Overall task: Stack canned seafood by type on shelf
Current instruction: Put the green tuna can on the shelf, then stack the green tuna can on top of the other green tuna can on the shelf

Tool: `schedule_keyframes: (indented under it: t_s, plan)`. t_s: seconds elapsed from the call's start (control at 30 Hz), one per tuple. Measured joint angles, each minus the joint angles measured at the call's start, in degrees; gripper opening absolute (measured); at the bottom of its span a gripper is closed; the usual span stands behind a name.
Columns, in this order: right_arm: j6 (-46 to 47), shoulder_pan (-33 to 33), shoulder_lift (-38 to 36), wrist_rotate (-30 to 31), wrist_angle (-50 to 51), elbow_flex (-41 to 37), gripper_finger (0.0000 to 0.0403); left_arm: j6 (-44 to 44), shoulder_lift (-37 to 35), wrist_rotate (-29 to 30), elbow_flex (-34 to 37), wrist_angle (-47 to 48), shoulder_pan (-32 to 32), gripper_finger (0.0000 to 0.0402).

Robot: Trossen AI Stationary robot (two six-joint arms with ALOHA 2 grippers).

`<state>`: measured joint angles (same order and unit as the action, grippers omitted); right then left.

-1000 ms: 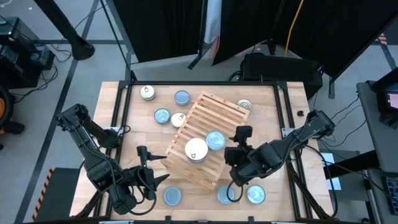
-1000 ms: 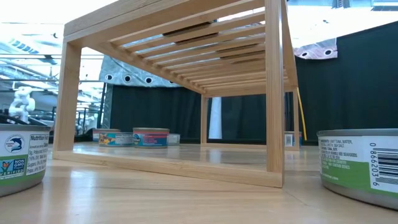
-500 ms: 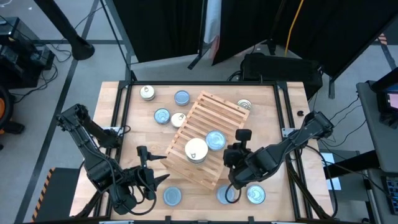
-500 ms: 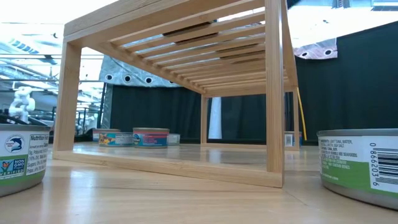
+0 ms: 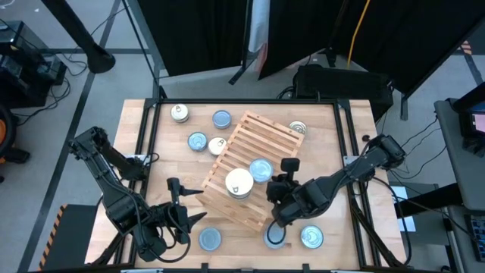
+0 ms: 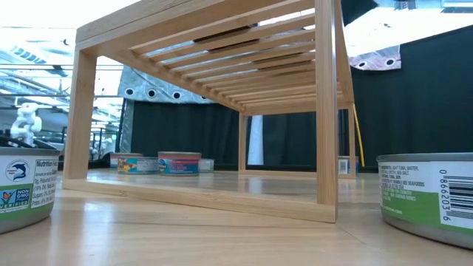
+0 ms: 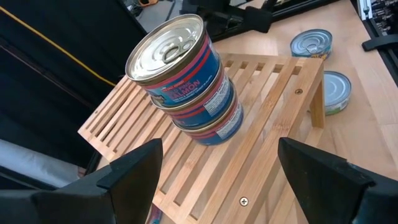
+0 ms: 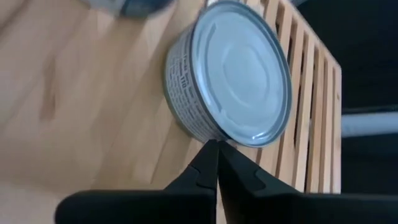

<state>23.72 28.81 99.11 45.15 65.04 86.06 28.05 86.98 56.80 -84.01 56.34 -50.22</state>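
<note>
While the right gripper (image 5: 276, 177) hangs at a blue-topped tin on the rack (image 5: 267, 136), fingers pinched together empty, left gripper (image 5: 180, 208) gaping, stacked tins (image 7: 186, 87) on rack.

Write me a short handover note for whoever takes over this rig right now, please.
Left tool: open, empty, at the table's near left, facing the shelf.
Right tool: shut, holding nothing, tips at the blue-topped tin on the shelf.
Done: a three-tin salmon stack and a blue-topped tin stand on the shelf.
Left: about eight loose tins on the table, not yet sorted onto the shelf.
</note>
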Motion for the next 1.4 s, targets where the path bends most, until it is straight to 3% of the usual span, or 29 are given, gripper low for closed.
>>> schedule_keyframes:
  t_s: [0.2,0.43,0.6,0.73,0.87,1.03,1.4]
  plan:
    - [-5.7,-2.3,0.0,-0.3,-5.1,0.0,0.0001,0.0,0.0,0.0,0.0,-0.2,0.0,0.0327]
    - [-4.6,-1.1,-0.2,-0.2,-4.0,0.9,0.0000,0.0,0.0,0.0,0.0,-0.1,0.0,0.0327]
    - [2.4,3.9,-0.3,-0.6,-1.5,5.4,0.0000,0.0,0.0,0.0,0.0,-0.1,0.0,0.0327]
    - [9.1,10.2,-0.3,-5.9,-1.5,8.3,0.0000,0.0,0.0,0.0,0.0,-0.1,0.0,0.0327]
    - [20.9,17.1,-0.2,-11.5,-2.9,8.5,0.0000,0.1,0.0,0.0,0.0,-0.1,-0.1,0.0327]
    - [36.2,23.6,3.0,-12.1,-3.9,8.5,0.0000,1.9,0.0,-1.8,0.0,-0.4,-0.1,0.0327]
    - [39.2,26.8,10.9,-15.3,-8.4,8.4,0.0000,14.2,2.9,-12.9,0.0,-0.9,-6.3,0.0327]
